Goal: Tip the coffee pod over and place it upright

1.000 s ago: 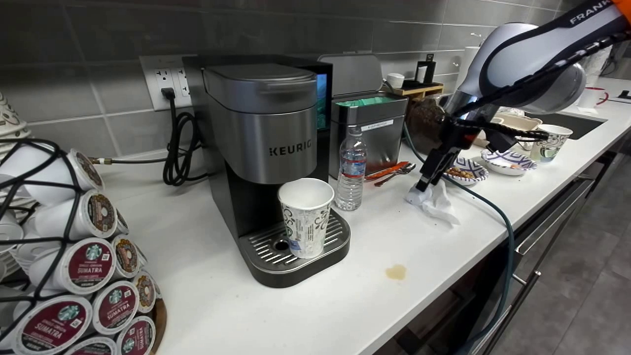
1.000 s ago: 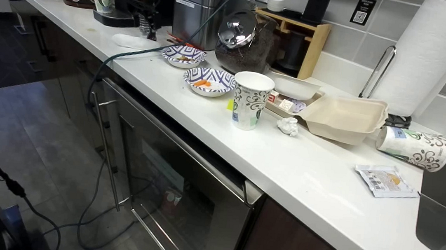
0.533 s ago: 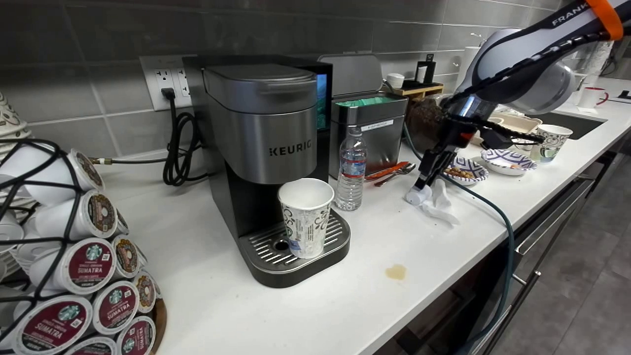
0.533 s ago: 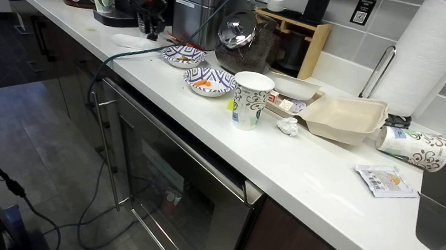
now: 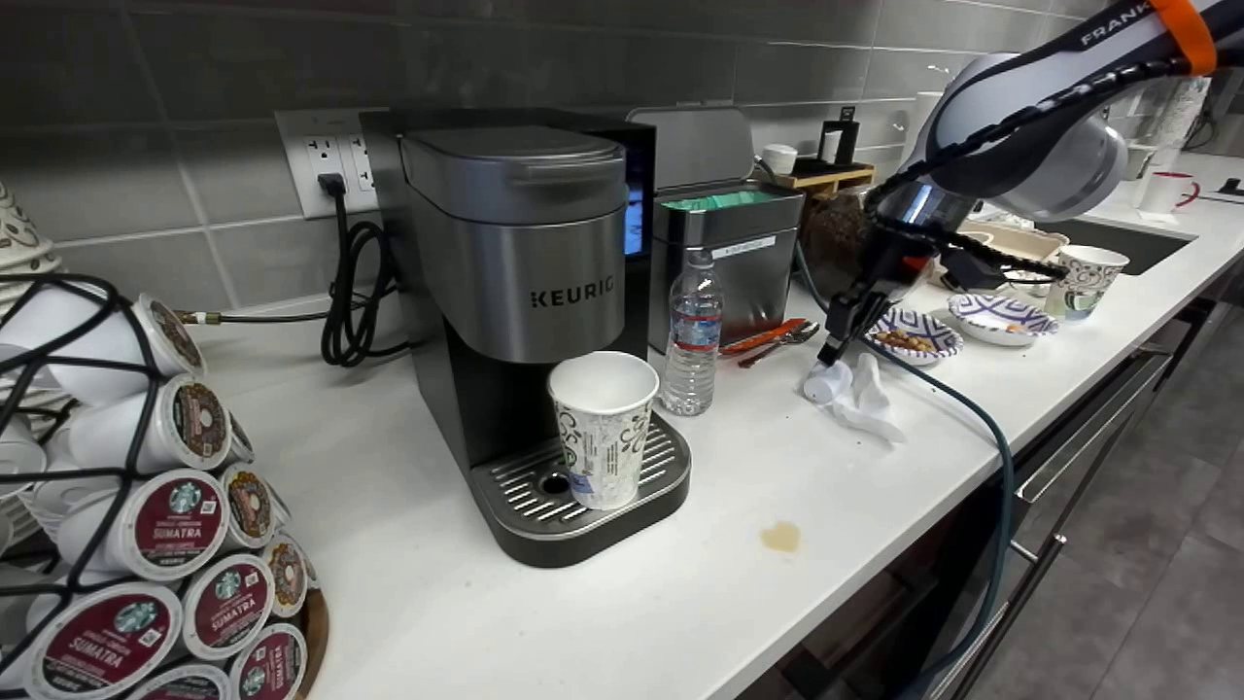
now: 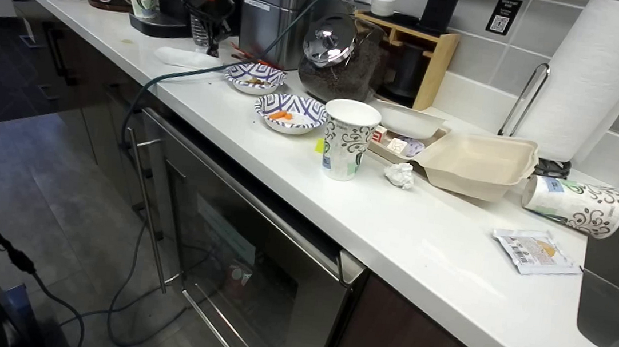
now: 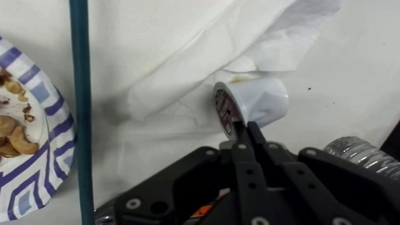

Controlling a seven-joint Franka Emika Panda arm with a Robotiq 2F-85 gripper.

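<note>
- Now the maroon-lidded coffee pod [image 7: 264, 100] is turned slightly, on its side against the paper napkin [image 7: 200, 65].
- The gripper [image 7: 246, 125] is clenched at its rim; any pinch is hidden.
- Uprighting is seemingly still needed.

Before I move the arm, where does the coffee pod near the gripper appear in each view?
In an exterior view: the coffee pod lies right of centre, below the gripper.
In an exterior view: cannot be made out near the gripper, upper left.
In the wrist view: coffee pod right of centre, above the gripper.
Shared landmark: white paper near the gripper.
</note>
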